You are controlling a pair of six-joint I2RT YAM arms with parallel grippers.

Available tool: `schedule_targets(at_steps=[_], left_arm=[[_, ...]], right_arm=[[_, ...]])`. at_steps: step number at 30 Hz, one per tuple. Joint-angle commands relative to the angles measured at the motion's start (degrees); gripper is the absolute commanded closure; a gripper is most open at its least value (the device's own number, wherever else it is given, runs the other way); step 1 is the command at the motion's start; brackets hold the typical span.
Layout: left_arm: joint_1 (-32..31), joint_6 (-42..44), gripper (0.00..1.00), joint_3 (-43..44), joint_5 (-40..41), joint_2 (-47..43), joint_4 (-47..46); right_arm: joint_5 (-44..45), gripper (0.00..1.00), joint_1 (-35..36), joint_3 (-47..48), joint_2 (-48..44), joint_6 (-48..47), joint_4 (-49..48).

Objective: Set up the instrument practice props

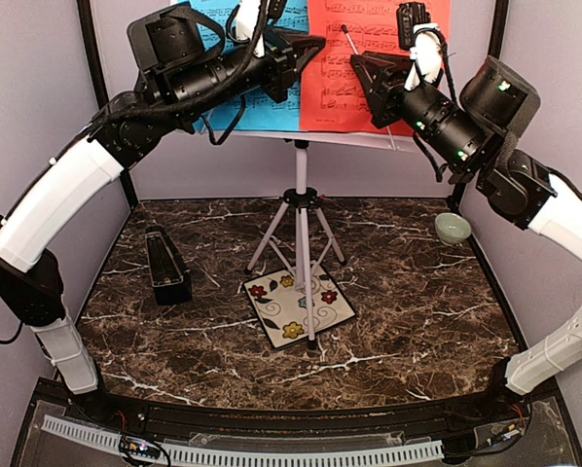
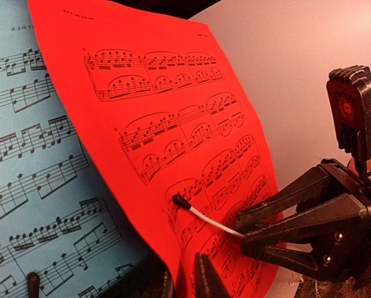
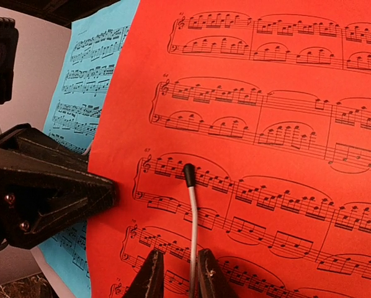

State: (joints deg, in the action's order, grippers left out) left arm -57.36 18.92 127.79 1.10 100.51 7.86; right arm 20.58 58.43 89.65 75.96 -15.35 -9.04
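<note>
**Tool state.** My right gripper (image 3: 179,259) was pressed together on a thin white stick (image 3: 192,214). The stick's black tip pointed at the third stave of the red music sheet (image 3: 266,81). I could not confirm whether the tip touched the paper.

My left gripper (image 3: 106,192) was closed at the left margin of the same sheet. From both wrist views I judged that it was pinching that edge.

**Position of the props.**
- The red sheet stood high on the desk of the music stand (image 1: 301,185), bowed forward.
- Its left edge lay over the blue music sheet (image 3: 92,74).
- One tripod foot rested just past the floral tile (image 1: 272,313).
- The metronome (image 1: 166,265) stood well apart to the left on the table (image 1: 418,321).
- A small green bowl (image 1: 453,229) sat near the right edge.

**Step in hand (judgement).** I took the step to be seating the red sheet flat beside the blue one.

**Procedure for a clean result.**
1. Hold the margin only, so the paper does not crease.
2. Draw the sheet sideways until it no longer overlaps the blue sheet.
3. Seat the bottom edge on the ledge before releasing.
4. Apply the stick lightly and square to the desk. The tripod looked light, and a firm push could tip it or tear the paper.
</note>
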Motion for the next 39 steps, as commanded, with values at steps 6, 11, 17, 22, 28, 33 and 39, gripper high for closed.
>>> schedule_targets(at_steps=[6,11,17,22,28,33,39], left_arm=[[-0.02,-4.03,0.56,-2.70,-1.72,-6.34,2.37],[-1.52,-5.21,0.31,-7.13,2.23,-10.02,5.95],[-1.52,-7.57,0.16,-20.35,7.38,-19.11,7.69],[-1.52,-11.35,0.13,-28.45,7.83,-24.77,11.44],[-1.52,-16.14,0.08,-39.84,8.72,-31.14,13.73],[-1.52,-20.45,0.06,-46.66,9.03,-33.34,16.54],[-1.44,-26.46,0.04,-55.53,8.36,-35.92,15.30]], right_arm=[[-1.60,0.65,-0.16,-1.29,-4.40,2.10,-0.37],[-3.52,0.46,-0.16,-1.45,-6.09,4.02,3.10],[-6.04,0.21,-0.16,-4.34,-9.69,6.68,10.47],[-11.75,0.12,-0.17,-6.39,-11.82,8.97,16.50],[-19.40,0.00,-0.09,-11.02,-13.62,13.37,20.94],[-20.94,0.00,-0.08,-16.04,-14.59,16.77,21.78],[-20.95,0.00,-0.08,-24.17,-15.43,20.72,19.72]])
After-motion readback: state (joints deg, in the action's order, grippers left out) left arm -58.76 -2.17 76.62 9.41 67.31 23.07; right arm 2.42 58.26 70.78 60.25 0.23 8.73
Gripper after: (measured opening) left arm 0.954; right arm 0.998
